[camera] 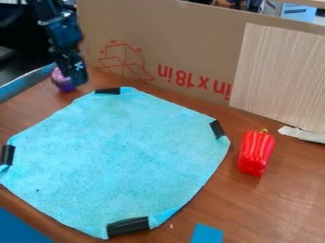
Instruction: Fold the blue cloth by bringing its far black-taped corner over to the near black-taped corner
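Well, the arm (58, 29) comes down steeply in the upper left, leaning slightly rightward as it descends, with the gripper (77, 77) low over the table's (244, 209) far left part. Right at the gripper is a small pink-and-purple thing (62, 81), partly hidden behind it — they seem to touch, though the overlap makes that hard to judge. Whether the gripper is wide, narrow or holding the thing, I cannot tell. Both are just beyond the blue cloth (120, 152), which is spread out and stuck down with black tape (129, 226) at four places. The red pepper (256, 154) is to the cloth's right — apart from it, stem toward the cardboard (171, 40) behind. A wood-grain panel (279, 76) stands against the cardboard.
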`<act>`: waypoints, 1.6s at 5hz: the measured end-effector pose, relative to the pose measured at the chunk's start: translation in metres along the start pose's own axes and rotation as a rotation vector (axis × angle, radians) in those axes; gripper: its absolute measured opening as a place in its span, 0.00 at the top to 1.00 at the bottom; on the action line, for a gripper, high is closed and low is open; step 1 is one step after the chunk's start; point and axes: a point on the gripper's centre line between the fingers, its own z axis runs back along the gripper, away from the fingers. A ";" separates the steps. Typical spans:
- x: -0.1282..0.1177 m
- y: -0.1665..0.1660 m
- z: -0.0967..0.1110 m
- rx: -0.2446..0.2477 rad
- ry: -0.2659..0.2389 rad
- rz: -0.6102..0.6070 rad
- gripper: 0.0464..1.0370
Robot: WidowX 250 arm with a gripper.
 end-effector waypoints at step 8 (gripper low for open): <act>0.040 0.014 -0.052 0.057 -0.026 -0.185 0.09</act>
